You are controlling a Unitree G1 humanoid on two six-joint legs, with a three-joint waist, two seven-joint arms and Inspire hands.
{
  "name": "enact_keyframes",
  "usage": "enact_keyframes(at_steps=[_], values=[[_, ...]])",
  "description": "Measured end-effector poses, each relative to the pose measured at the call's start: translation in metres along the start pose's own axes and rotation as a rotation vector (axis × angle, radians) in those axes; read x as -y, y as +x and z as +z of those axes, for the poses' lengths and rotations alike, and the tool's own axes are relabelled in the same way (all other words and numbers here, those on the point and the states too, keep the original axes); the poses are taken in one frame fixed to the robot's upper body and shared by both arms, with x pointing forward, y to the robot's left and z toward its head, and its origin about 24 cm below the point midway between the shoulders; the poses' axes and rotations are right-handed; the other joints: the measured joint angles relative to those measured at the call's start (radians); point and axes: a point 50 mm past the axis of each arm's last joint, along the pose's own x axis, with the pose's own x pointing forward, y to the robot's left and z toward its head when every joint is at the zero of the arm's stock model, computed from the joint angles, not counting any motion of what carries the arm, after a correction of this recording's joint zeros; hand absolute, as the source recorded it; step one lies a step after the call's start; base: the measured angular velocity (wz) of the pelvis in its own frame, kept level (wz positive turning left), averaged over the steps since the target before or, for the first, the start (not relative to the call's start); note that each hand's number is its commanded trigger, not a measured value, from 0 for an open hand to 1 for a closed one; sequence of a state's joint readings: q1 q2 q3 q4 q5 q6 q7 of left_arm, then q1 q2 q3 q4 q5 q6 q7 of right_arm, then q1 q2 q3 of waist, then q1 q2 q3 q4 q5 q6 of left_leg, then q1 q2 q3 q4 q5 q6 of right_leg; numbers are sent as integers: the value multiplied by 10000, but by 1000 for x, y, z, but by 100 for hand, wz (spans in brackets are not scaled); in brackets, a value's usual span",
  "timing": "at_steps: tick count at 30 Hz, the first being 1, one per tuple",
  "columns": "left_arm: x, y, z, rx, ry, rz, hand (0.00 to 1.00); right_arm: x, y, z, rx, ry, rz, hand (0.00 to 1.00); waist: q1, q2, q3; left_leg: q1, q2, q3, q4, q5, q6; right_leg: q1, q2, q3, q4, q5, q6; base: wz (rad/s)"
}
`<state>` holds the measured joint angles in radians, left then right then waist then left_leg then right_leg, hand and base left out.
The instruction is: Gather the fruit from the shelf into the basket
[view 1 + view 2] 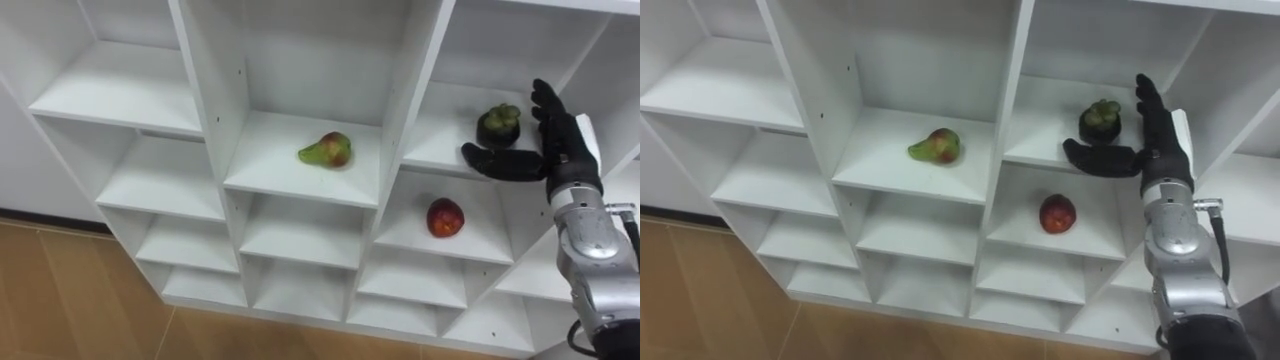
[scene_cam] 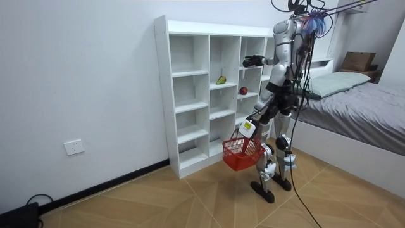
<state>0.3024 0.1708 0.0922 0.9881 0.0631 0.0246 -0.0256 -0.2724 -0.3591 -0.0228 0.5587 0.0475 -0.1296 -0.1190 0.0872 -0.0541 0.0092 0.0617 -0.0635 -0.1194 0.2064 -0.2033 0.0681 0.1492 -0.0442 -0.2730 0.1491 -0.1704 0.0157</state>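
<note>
Flanking the mangosteen (image 1: 498, 125), right hand (image 1: 562, 150) spread; contact unclear.

The closet (image 1: 300, 170) is white; the pear (image 1: 326, 150) green with a red blush; the mangosteen (image 1: 498, 125) dark purple, green-capped; the apple (image 1: 445, 217) and the basket (image 2: 242, 153) red; the right hand (image 1: 562, 140) black.

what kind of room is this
Most likely a bedroom: a bed with grey bedding stands next to the tall white open-cubby shelf unit, on wood-pattern flooring.
</note>
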Motion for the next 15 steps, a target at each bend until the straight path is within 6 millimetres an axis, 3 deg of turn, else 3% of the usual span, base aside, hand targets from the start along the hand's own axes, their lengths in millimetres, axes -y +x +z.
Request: enact_keyframes(at_steps=[15], values=[[1, 0, -1, -95, 192, -332, 100, 0, 2, -2, -117, -240, 43, 0, 34, -6, 22, 6, -13, -45, 134, -1, -1, 82, -5, -29, 1, 0, 0, 0]])
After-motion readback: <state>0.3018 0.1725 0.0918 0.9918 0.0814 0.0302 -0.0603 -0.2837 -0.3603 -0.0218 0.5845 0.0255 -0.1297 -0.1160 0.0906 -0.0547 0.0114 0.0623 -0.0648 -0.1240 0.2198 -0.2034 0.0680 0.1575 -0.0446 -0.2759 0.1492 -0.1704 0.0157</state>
